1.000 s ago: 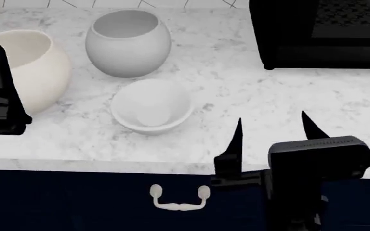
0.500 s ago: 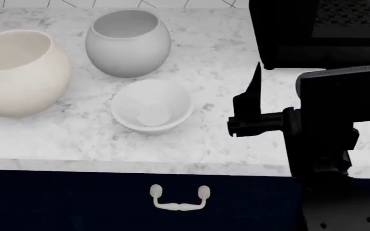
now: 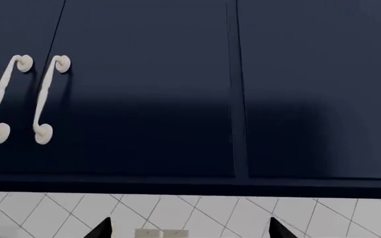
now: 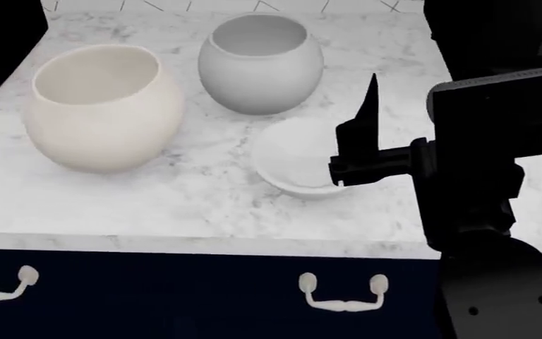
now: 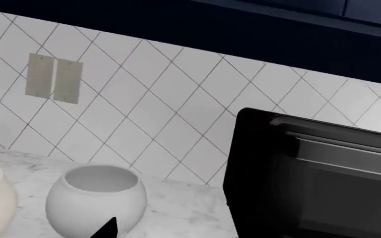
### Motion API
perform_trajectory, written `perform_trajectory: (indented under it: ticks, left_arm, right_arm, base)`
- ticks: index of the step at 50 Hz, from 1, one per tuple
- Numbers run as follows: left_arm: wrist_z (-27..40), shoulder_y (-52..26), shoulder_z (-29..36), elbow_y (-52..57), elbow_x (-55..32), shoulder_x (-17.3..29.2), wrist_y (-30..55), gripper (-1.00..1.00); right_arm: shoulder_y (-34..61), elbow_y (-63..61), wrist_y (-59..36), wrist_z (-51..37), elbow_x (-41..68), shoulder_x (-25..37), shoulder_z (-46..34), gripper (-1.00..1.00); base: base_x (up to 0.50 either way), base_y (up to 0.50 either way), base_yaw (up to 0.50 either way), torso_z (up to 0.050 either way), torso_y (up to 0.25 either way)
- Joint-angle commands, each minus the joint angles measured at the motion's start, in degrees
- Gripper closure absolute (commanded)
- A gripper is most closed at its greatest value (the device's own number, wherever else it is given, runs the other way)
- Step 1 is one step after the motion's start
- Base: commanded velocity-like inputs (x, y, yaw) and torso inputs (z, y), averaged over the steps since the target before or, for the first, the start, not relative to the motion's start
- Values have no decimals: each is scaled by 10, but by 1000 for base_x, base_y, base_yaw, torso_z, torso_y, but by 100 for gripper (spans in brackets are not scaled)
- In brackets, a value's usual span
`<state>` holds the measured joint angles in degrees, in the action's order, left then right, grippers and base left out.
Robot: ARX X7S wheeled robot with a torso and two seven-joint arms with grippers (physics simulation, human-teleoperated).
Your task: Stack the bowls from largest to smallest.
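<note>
A cream bowl [image 4: 101, 106], a grey bowl [image 4: 260, 63] and a white bowl [image 4: 295, 159] are sitting on a white, grey-veined marble surface [image 4: 158, 205] — navy cabinets [image 3: 144, 99] showing cream handles [image 3: 8, 99].

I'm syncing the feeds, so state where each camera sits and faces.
Head view: looks down on the counter with cream bowl, white bowl; right hand in front.
Left wrist view: faces upper cabinets; only fingertips show.
Right wrist view: faces the tiled wall; two fingertips.
Shared: grey bowl, head and right wrist.

Kitchen: marble countertop [image 4: 205, 205], navy cabinets [image 3: 144, 99], diamond-tiled backsplash [image 5: 144, 109], black oven [image 5: 316, 183].
</note>
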<state>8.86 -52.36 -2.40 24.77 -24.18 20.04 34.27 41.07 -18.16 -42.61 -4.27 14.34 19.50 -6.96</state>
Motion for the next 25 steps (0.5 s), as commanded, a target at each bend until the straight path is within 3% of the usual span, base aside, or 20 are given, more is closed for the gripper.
perform_trajectory:
  ticks: [1,25]
  left_arm:
    - [-6,-1,-6,3,24,-2,1,-100]
    - [-2,8,4,8,24,-1,-4,-100]
  right_arm:
    - [4,2,-4,15,-7,-8,1,-100]
    - [-18,-4,9,11,8,-7,18,-100]
  base:
    - [0,473,0,0,0]
    - [0,466,0,0,0]
